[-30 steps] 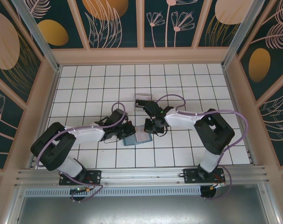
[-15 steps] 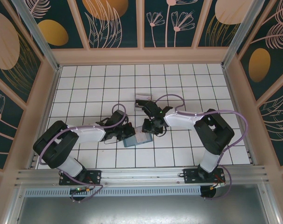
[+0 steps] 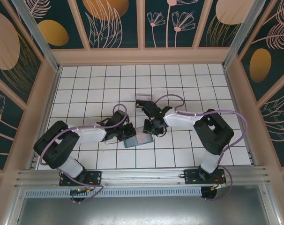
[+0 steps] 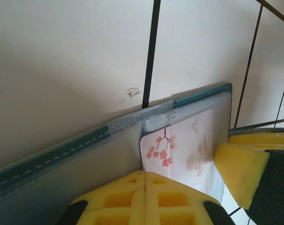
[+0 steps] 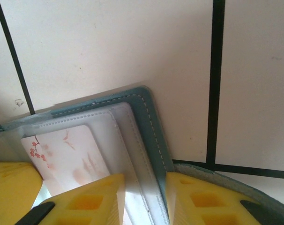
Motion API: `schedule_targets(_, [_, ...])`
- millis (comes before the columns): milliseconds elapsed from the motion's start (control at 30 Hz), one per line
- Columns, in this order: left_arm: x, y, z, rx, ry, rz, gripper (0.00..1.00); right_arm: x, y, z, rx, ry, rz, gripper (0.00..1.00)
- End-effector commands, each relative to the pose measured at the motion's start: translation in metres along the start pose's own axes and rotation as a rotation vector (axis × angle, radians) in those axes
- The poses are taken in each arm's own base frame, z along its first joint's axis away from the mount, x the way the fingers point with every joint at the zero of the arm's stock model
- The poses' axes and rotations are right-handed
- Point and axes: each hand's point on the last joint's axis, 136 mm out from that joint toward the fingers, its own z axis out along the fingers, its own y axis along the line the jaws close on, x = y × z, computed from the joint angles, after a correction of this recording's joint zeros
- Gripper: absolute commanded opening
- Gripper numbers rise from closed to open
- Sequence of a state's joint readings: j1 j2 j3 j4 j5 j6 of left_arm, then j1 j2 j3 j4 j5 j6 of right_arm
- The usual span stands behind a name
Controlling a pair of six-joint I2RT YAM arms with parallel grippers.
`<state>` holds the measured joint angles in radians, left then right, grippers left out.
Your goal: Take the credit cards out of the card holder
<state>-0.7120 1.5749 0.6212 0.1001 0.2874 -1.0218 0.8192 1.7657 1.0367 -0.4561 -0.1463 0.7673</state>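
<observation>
White tiled worktop [image 3: 85,84] seen from above carries the card holder [image 3: 137,138] between both arms, the right gripper [image 3: 150,128] now slightly nearer it than before; left wrist: left gripper [image 4: 144,180] jaws together beside a blossom card [image 4: 179,150]; right wrist: jaws apart, seemingly astride the holder's edge.

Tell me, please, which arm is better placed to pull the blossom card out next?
The left. Its gripper, jaws shut, is right at the blossom card's edge, while the right gripper has its jaws straddling the card holder's edge.
</observation>
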Motion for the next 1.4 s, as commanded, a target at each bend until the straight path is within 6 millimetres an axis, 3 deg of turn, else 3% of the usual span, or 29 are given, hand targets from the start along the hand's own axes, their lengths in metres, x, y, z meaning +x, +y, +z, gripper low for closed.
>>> schedule_targets(0, [-0.003, -0.001, -0.007, -0.017, -0.009, 0.021, 0.03, 0.015, -0.02, 0.015, 0.094, 0.055, 0.007, 0.26])
schedule_targets(400, [-0.004, -0.006, -0.025, -0.002, -0.043, 0.045, 0.05, 0.013, -0.019, 0.015, 0.091, 0.055, 0.004, 0.2])
schedule_targets(667, [0.001, -0.029, -0.016, 0.123, 0.013, 0.011, 0.26, 0.014, -0.017, 0.017, 0.086, 0.059, -0.001, 0.19])
schedule_targets(833, [0.003, -0.03, -0.009, 0.131, 0.041, 0.01, 0.3, 0.014, -0.017, 0.016, 0.085, 0.06, -0.001, 0.19])
schedule_targets(1133, [0.01, -0.005, 0.001, 0.03, 0.07, -0.019, 0.33, 0.015, -0.019, 0.017, 0.089, 0.061, 0.001, 0.19])
schedule_targets(1367, [0.007, -0.005, 0.002, 0.043, 0.049, -0.017, 0.3, 0.015, -0.019, 0.018, 0.085, 0.064, -0.001, 0.19])
